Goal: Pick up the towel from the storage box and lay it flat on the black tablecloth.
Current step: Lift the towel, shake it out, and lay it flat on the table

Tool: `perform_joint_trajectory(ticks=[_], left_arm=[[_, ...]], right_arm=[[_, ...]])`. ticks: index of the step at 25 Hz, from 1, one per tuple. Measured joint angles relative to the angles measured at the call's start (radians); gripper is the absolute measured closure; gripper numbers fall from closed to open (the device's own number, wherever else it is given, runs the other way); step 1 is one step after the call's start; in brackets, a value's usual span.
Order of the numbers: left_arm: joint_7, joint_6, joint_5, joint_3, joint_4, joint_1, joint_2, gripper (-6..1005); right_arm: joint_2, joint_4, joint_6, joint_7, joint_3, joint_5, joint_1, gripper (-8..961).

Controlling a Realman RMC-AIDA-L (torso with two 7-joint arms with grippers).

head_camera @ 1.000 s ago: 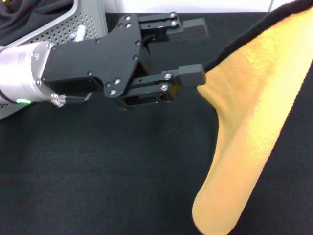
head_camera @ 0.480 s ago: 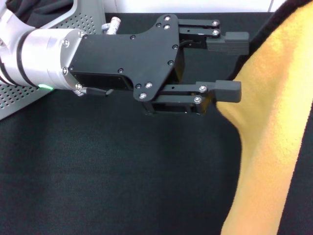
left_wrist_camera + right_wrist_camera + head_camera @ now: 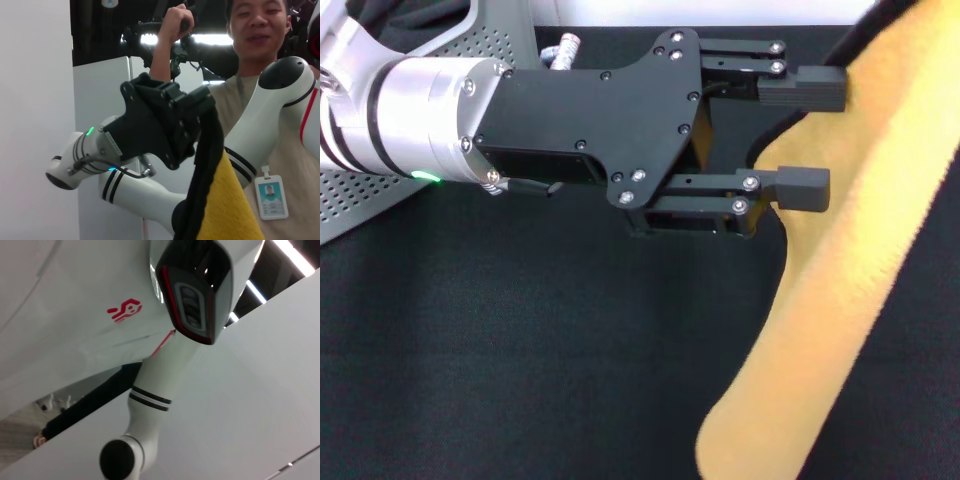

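The storage box (image 3: 470,45) sits far left. The left claw (image 3: 810,140) reaches with fingers apart around the hanging towel (image 3: 840,300) edge; close squarely on it, then spread it over the black tablecloth (image 3: 520,350). The right claw (image 3: 170,125) clamps the towel's top.

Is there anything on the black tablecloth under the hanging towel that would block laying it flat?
Nothing visible. The towel hangs over bare black tablecloth. The open left end effector is at its edge; the storage box is far off to the left.
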Motion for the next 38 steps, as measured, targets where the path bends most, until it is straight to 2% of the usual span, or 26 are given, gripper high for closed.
perform_joint_trajectory(ticks=[8,17,22,26,32,38], left_arm=[[-0.016,0.026,-0.002,0.026,0.003,0.021,-0.001,452],[-0.024,0.036,-0.031,0.027,0.007,0.050,0.002,452],[-0.019,0.036,-0.061,0.023,0.007,0.069,0.005,451],[0.005,0.032,-0.074,-0.009,0.001,0.074,0.003,451],[0.096,0.025,-0.076,-0.099,-0.039,0.077,-0.027,452],[0.113,0.026,-0.076,-0.096,-0.051,0.059,-0.034,453]], right_arm=[[-0.015,0.113,0.015,-0.059,0.001,-0.006,0.022,905],[-0.066,0.219,0.022,-0.108,0.005,-0.009,0.029,904],[-0.077,0.243,0.023,-0.122,0.003,-0.011,0.027,903],[-0.073,0.241,-0.018,-0.125,-0.003,-0.009,0.040,903],[-0.060,0.230,-0.042,-0.118,-0.032,0.005,0.070,902],[-0.037,0.238,-0.042,-0.133,-0.061,0.005,0.097,901]])
